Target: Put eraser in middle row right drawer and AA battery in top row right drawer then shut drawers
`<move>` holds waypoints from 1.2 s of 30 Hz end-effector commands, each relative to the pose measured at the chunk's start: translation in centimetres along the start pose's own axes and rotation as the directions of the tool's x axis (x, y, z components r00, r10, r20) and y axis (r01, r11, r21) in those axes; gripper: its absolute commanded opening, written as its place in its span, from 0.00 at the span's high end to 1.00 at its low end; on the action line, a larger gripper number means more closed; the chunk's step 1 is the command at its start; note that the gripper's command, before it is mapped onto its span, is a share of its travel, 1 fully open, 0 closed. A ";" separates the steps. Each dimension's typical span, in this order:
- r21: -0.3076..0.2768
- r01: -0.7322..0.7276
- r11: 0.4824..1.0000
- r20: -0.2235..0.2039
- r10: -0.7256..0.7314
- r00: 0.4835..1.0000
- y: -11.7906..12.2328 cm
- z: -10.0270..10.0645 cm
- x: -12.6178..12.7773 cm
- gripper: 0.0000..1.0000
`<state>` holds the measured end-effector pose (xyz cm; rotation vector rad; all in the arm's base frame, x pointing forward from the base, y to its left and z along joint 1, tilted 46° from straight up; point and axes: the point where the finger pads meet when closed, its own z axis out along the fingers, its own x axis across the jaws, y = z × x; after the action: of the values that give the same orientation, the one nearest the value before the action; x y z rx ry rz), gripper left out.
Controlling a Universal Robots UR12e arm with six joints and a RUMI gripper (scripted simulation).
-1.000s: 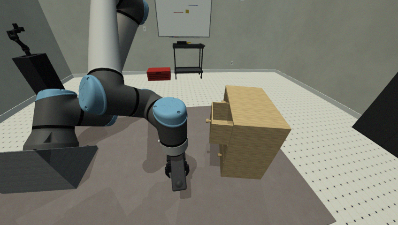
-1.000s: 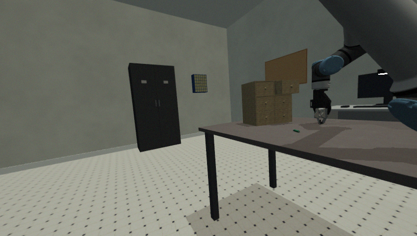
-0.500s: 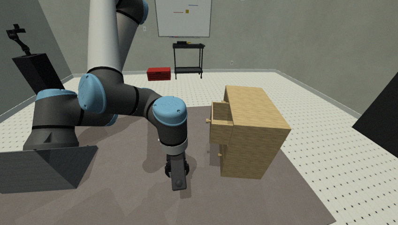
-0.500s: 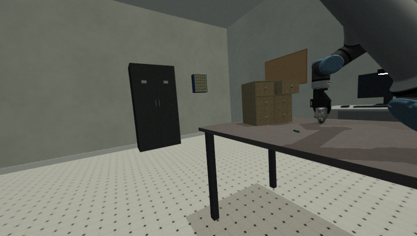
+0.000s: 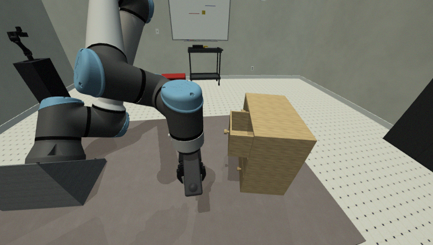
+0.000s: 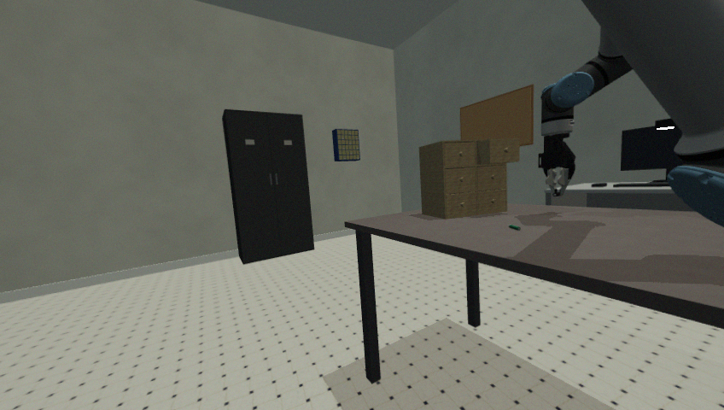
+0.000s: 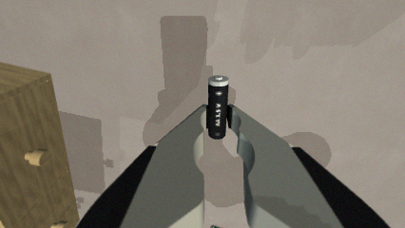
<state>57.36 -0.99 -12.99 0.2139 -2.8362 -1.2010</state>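
My gripper point(image 7: 217, 106) point(image 5: 192, 181) point(image 6: 557, 189) is shut on a black AA battery point(image 7: 218, 105), which sticks out past the fingertips. The gripper hangs a little above the table point(image 5: 121, 212) point(image 6: 610, 243), to the left of the chest in the top view. The wooden chest point(image 5: 273, 136) point(image 6: 436, 178) point(image 7: 24, 142) stands upright. Its top row right drawer point(image 5: 241, 125) point(image 6: 500, 150) is pulled partly out; the other drawers look shut. I see no eraser in any view.
A small green object point(image 6: 514, 226) lies on the table in front of the chest. The arm's base point(image 5: 57, 136) stands on a dark block at the table's left. The table edge runs close behind the chest.
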 end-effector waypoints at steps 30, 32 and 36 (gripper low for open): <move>0.000 0.249 0.969 -0.001 -0.249 0.969 2.6 -3.0 -0.9 0.95; 0.000 0.325 0.946 -0.001 -0.325 0.946 3.5 -3.0 -1.2 0.95; 0.001 0.448 0.894 -0.001 -0.448 0.894 4.9 -3.1 -1.6 0.95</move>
<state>58.38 -0.55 -8.51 0.6833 -2.8796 -1.2388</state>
